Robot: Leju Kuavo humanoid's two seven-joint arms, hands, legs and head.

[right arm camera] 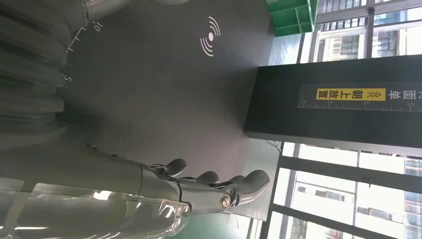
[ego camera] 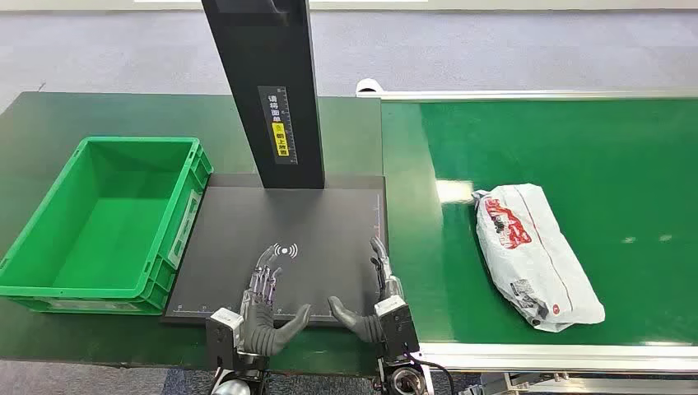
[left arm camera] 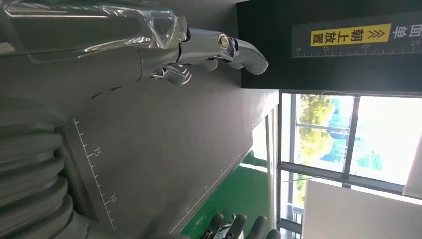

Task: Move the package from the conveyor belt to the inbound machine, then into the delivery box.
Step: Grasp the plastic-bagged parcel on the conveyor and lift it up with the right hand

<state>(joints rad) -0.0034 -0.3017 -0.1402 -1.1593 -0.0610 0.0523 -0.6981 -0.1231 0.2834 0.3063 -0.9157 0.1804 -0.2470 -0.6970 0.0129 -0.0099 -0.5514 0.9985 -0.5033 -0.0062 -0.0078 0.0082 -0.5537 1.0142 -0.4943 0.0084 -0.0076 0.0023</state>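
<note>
The right hand hovers flat over the near right corner of the inbound machine's black platform, fingers stretched forward and apart, thumb swung inward, holding nothing. The left hand mirrors it a little to the left, just as spread and just as empty, near the wireless mark printed on the platform.

The package, a white plastic mailer with red print, lies on the green conveyor belt well to the right of both hands. Its long axis runs slantwise, the far end nearer the machine and the near end trailing off to the right toward the belt's near edge. It lies flat and nothing touches it.

From where things stand, the right hand is plainly the closer one: it sits just beside the seam between platform and belt, while the left hand would have to cross about half the platform. I'd judge the reach has to go rightward and slightly away, with the hand turned to match that slant.

The black upright post stands at the platform's far edge. The green delivery box sits on the table to the left of the machine.
</note>
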